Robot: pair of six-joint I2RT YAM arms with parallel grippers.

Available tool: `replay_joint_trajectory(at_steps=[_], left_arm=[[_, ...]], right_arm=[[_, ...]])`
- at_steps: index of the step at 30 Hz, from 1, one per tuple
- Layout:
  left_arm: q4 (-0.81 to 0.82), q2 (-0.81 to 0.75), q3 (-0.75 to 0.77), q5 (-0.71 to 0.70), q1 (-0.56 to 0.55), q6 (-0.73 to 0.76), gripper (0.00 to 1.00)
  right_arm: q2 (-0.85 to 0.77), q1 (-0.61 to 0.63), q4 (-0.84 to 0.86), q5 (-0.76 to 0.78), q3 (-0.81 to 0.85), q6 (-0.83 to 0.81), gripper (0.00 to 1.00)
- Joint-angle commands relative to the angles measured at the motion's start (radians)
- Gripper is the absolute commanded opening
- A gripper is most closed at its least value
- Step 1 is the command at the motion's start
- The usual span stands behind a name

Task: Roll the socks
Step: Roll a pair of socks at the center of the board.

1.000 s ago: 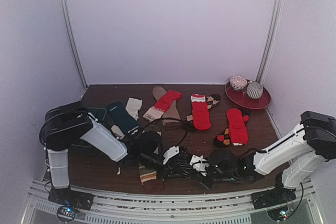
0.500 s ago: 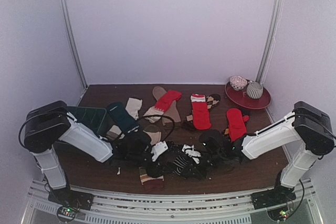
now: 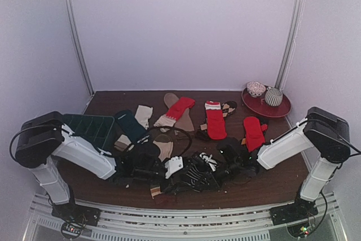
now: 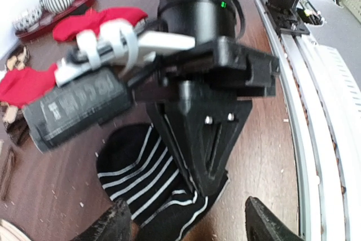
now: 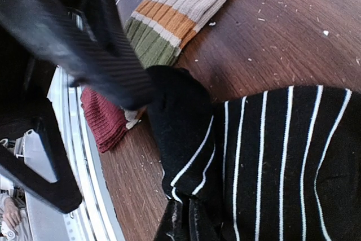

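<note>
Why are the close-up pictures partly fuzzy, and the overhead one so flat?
Left wrist view: the right arm sits so close that it looks soft and oversized; the striped sock beneath is sharper. Right wrist view: a dark shape at upper left is out of focus, while the sock's stripes and the table are crisp. Top view: soft even light, no glare, faint shadows.

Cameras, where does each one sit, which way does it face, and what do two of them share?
Top external: high behind the bases, looking down on the table and socks; left arm and right arm show.
Left wrist: low over the table, facing the right end effector above the black striped sock; own open fingers at bottom.
Right wrist: looks down on that sock; own fingers pinch it.
Shared: both wrist views show the striped sock.
</note>
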Motion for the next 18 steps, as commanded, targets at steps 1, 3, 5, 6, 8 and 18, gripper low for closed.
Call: replay_joint_trajectory(at_steps=[1,3,5,6,8,18], left_arm=[[0.082,0.015,-0.003,0.012,0.0,0.061,0.68],[0.097,0.043,0.002,0.031,0.0,0.064,0.68],[0.105,0.076,0.01,0.035,0.0,0.065,0.67],[0.106,0.095,0.015,0.035,0.0,0.067,0.66],[0.108,0.123,0.026,0.032,0.0,0.066,0.65],[0.123,0.196,0.066,0.016,0.003,0.058,0.63]], right_arm=[[0.074,-0.012,-0.135,0.099,-0.063,0.032,0.0],[0.077,-0.012,-0.131,0.098,-0.069,0.032,0.0],[0.073,-0.014,-0.127,0.096,-0.076,0.033,0.0],[0.073,-0.014,-0.125,0.096,-0.079,0.033,0.0],[0.069,-0.013,-0.124,0.092,-0.083,0.032,0.0],[0.062,-0.013,-0.128,0.081,-0.095,0.024,0.0]])
